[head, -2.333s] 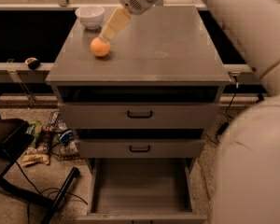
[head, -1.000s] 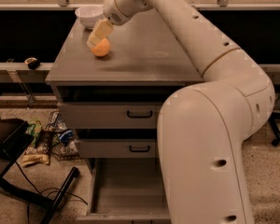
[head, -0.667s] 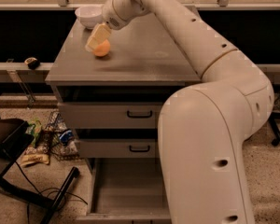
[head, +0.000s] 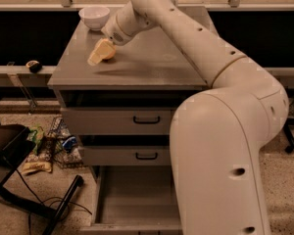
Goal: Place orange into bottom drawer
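The orange (head: 110, 56) is on the left part of the grey cabinet top (head: 152, 58), mostly covered by my gripper (head: 100, 52). The cream fingers (head: 96, 55) are starting to close around it, and only a sliver of orange skin shows at their right side. A shadow lies on the top just below them. The arm reaches in from the right over the cabinet. The bottom drawer (head: 132, 199) is pulled open below, a plain grey box with nothing showing inside it. My arm's base hides its right part.
A white bowl (head: 94, 16) stands at the back left corner of the top. Two upper drawers with black handles (head: 147, 120) are shut. Snack bags and a wire basket (head: 54, 146) lie on the floor at the left, beside a black stand leg (head: 59, 212).
The gripper has come down over the orange and is starting to close around it. The orange, plainly visible below the fingers before, is now almost covered.
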Tool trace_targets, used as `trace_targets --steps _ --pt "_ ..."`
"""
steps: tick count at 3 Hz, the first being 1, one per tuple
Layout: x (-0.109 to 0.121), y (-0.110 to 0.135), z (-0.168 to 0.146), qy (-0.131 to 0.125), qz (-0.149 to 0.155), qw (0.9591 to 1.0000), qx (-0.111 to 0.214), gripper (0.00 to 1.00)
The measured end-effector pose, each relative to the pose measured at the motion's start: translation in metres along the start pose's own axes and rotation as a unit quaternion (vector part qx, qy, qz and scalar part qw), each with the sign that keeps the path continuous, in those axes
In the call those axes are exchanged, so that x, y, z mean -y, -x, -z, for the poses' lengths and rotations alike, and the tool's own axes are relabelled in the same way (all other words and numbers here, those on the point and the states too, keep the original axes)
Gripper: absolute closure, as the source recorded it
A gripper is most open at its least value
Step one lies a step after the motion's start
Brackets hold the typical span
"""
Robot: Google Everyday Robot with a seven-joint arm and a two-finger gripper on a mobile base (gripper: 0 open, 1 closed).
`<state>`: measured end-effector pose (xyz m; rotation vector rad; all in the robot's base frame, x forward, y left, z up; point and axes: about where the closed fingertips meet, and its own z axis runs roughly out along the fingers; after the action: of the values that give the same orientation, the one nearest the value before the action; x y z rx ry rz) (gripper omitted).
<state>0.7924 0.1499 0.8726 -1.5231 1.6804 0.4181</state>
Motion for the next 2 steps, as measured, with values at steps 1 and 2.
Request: trace_targets --steps 1,2 --pt "-0.0052 -0.0113 -0.0080 0.011 -0.010 0.9999 -0.005 0.42" --pt "-0.0066 -0.0195 -0.0156 0.017 -0.018 0.9996 -0.011 0.66"
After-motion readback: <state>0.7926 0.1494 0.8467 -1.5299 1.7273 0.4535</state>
